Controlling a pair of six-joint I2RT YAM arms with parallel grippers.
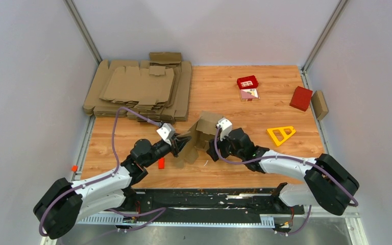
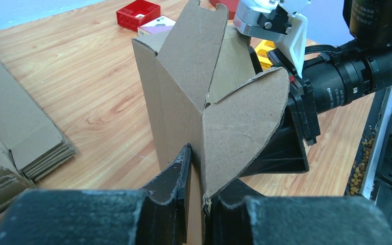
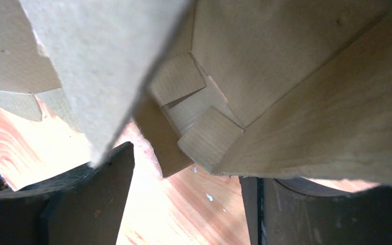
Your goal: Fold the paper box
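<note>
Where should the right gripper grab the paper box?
Likely the upright right-hand wall of the paper box, from the right: it stands on end, the left gripper clamps one of its panels, and the right gripper has open jaws facing that wall.

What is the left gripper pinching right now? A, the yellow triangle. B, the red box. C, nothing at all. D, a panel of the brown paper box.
D: in the left wrist view the left gripper has its two fingers closed on a cardboard panel of the paper box, which stands upright in front of it.
</note>
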